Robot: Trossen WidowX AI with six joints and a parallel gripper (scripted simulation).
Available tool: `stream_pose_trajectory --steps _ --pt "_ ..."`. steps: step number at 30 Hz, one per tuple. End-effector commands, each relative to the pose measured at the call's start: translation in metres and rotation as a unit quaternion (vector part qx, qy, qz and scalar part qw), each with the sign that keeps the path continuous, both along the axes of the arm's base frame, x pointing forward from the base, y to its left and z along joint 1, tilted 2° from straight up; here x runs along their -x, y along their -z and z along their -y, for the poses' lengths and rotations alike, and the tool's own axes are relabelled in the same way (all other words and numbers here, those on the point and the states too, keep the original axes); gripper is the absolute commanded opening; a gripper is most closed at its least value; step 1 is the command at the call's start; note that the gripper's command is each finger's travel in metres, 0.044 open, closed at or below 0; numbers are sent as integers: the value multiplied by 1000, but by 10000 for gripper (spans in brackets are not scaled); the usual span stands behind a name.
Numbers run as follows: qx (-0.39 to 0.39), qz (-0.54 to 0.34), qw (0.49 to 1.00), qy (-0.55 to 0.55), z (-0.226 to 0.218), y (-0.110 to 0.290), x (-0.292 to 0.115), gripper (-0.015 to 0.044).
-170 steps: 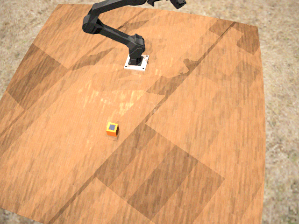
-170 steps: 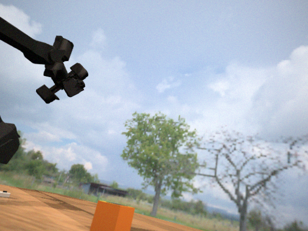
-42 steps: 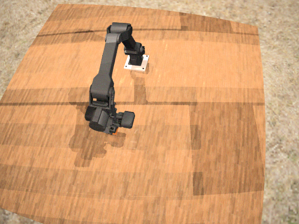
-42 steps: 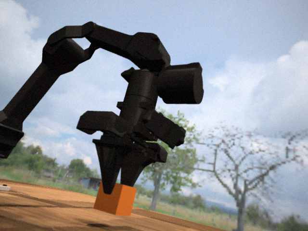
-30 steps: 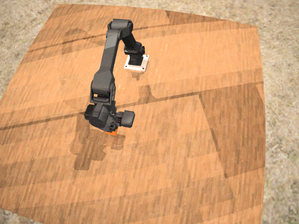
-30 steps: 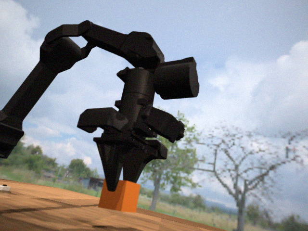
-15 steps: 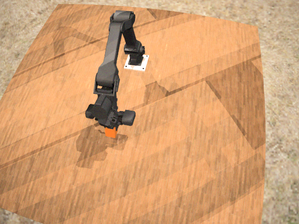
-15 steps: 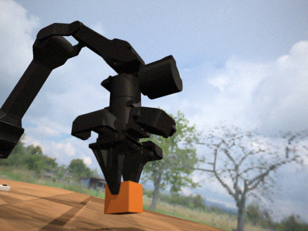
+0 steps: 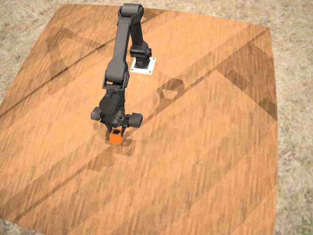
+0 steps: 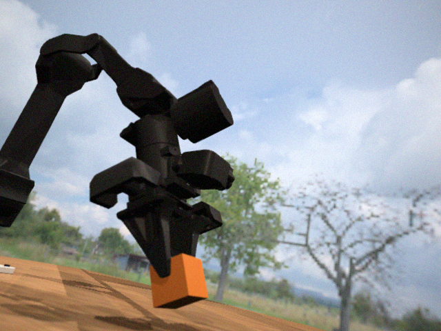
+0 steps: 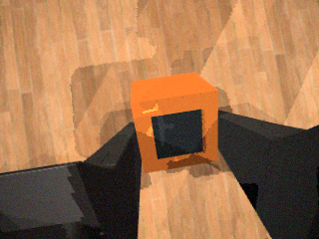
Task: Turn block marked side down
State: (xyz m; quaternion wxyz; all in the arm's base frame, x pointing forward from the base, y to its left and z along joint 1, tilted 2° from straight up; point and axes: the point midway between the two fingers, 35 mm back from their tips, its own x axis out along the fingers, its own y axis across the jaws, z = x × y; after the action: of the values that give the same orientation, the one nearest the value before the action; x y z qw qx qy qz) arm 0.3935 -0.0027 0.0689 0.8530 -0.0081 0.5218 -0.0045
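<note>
An orange block (image 9: 116, 138) (image 10: 183, 281) (image 11: 171, 97) with a dark square mark on its top face is held between my fingers. My gripper (image 9: 116, 130) (image 10: 171, 265) (image 11: 172, 122) is shut on the block from both sides. In the exterior view the block is tilted, with one lower edge close to the wooden table (image 9: 189, 152) (image 10: 53, 306) and the other raised. The mark faces up toward the wrist camera. The fingers hide parts of the block's side faces.
The arm's white base plate (image 9: 143, 69) stands at the back of the table. The table's edges lie far from the block on all sides, with rough ground (image 9: 293, 76) beyond them.
</note>
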Motion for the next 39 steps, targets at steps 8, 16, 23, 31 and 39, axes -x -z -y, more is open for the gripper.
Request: stream_pose_trajectory --steps 8,16,23,31,39 --pt "0 36 999 -3 0 0 -1 0" --pt "-2 100 995 -2 0 15 -9 0" --pt "-2 157 988 -4 0 24 -11 0" --pt "-2 222 975 -6 0 29 -7 0" --pt "-1 280 960 -7 0 29 3 0"
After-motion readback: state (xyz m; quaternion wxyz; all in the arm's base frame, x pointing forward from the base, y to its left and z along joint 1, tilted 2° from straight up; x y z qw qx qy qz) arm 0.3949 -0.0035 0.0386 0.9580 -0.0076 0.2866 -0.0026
